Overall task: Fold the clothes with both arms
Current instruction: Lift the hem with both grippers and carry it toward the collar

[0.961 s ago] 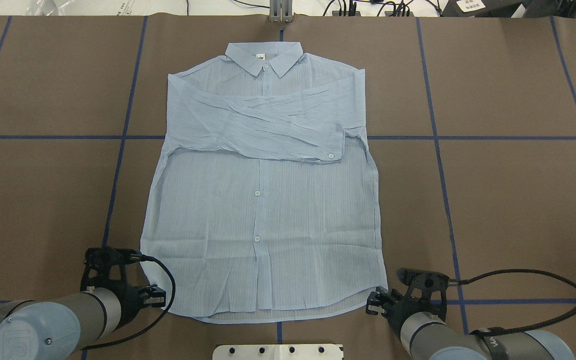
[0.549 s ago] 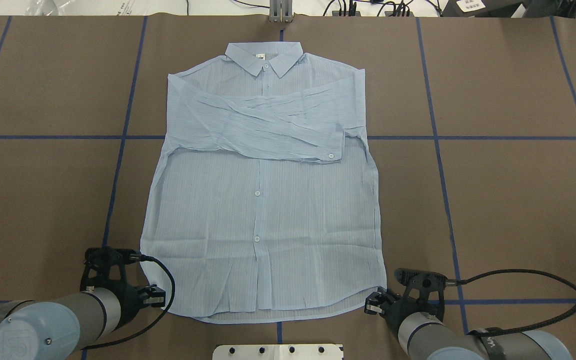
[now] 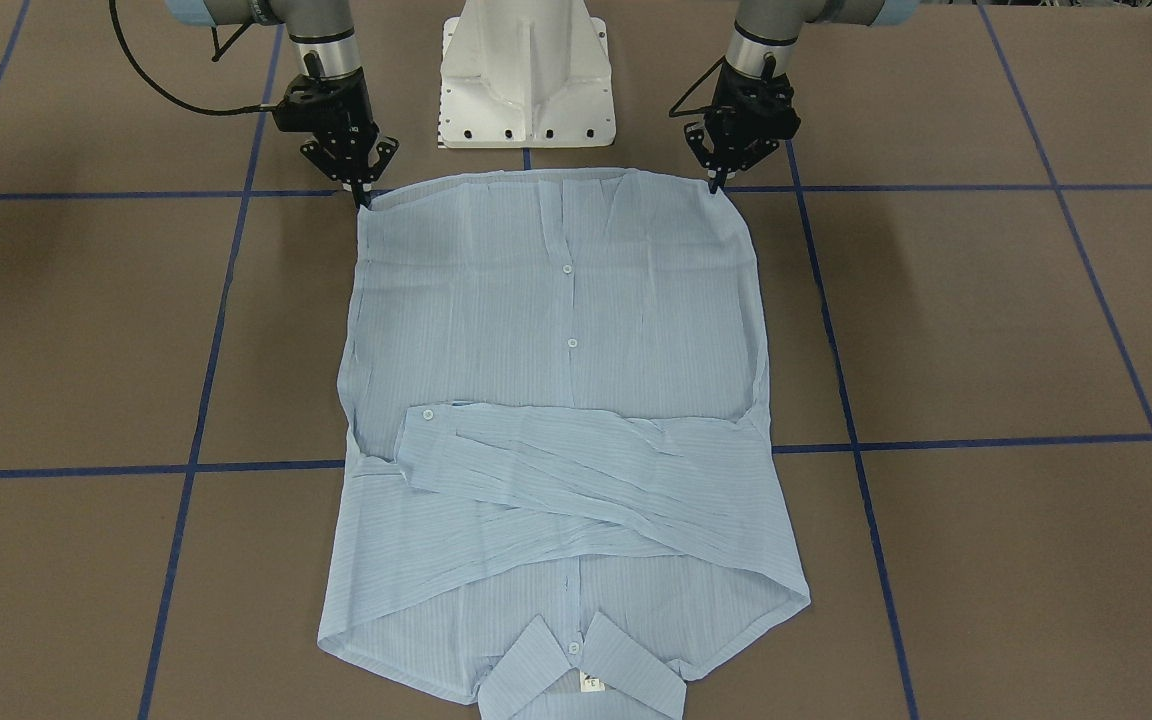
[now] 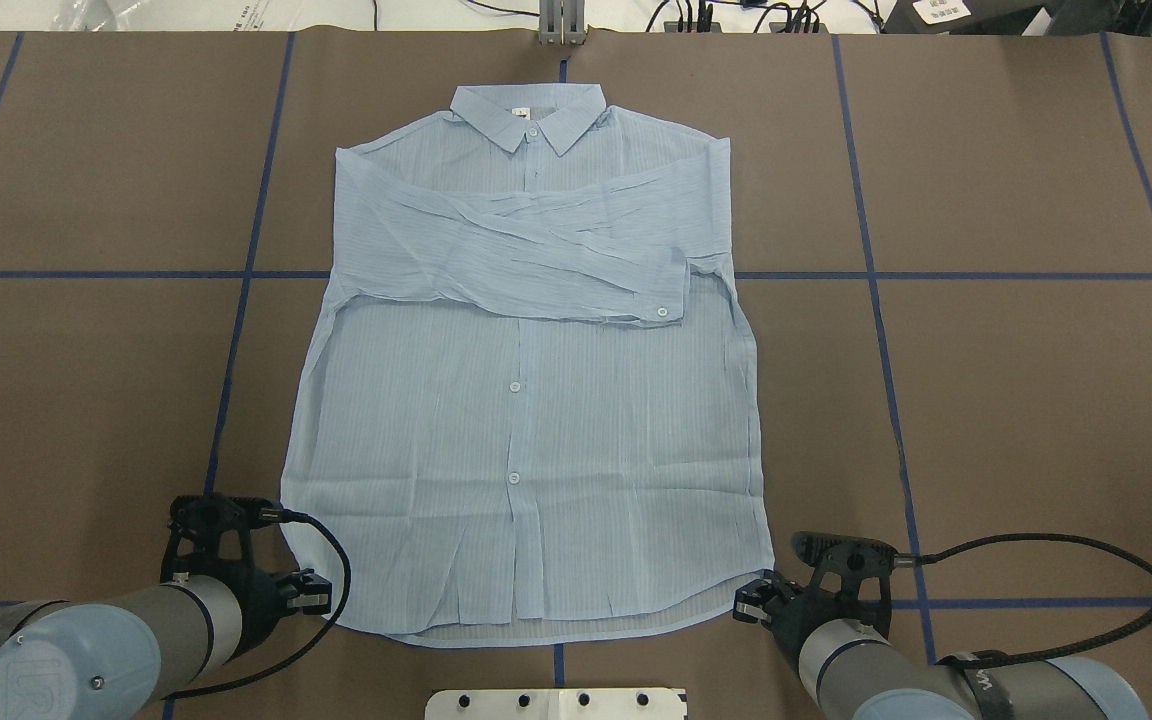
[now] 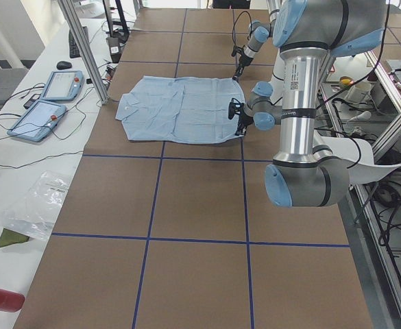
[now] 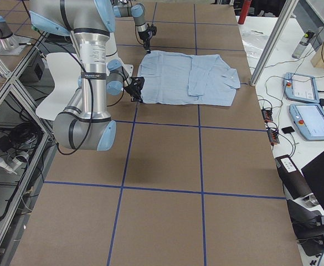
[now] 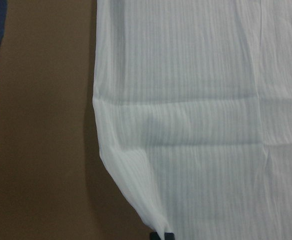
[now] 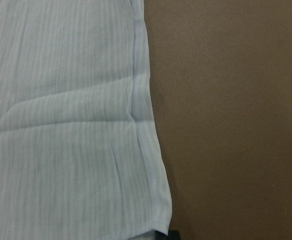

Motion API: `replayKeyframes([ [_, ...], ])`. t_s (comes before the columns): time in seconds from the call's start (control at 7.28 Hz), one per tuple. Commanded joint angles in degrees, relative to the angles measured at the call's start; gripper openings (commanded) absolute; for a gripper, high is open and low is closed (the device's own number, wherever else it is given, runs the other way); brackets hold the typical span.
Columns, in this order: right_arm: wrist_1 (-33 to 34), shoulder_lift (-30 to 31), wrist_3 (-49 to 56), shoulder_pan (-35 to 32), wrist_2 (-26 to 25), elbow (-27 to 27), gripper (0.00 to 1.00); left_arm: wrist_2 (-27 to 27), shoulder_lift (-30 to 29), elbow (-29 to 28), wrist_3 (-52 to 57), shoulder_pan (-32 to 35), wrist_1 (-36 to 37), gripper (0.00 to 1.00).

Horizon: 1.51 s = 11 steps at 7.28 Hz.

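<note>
The shirt [image 4: 526,450] lay flat and face up in the middle of the overhead view, on the brown table [image 4: 1036,400]. Its collar [image 4: 528,115] was at the top of the frame and its hem [image 4: 536,632] at the bottom.

**Handling.** The cloth was judged thin, light and limp. It would drape and sag between two holds rather than keep a shape, and it could slide easily on the smooth covering. The two hem corners were judged the best holds, lifted together and evenly.

**Material and shape.** The fabric was pale blue with fine stripes and a crinkled surface. Small white buttons [image 4: 514,385] ran down the centre. Both sleeves [image 4: 536,255] lay crossed over the chest. The hem curved at each side.

**Grippers.** In the front-facing view, the left gripper [image 3: 716,180] stood at the hem corner at upper right, jaws narrow. Its wrist view showed cloth drawn up in a ridge toward the tips, apparently pinched. The right gripper [image 3: 364,192] stood at the hem corner at upper left, jaws also narrow. Whether it held cloth could not be told.
</note>
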<state>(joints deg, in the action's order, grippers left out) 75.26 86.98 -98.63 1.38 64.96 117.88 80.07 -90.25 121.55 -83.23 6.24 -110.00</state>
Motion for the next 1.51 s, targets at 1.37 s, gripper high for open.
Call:
replayKeyframes([
  [1.37, 44.01, -15.4, -1.77, -6.44, 8.52, 27.72, 0.0, 14.08, -18.78, 14.92, 13.75, 15.44, 29.49, 0.0],
])
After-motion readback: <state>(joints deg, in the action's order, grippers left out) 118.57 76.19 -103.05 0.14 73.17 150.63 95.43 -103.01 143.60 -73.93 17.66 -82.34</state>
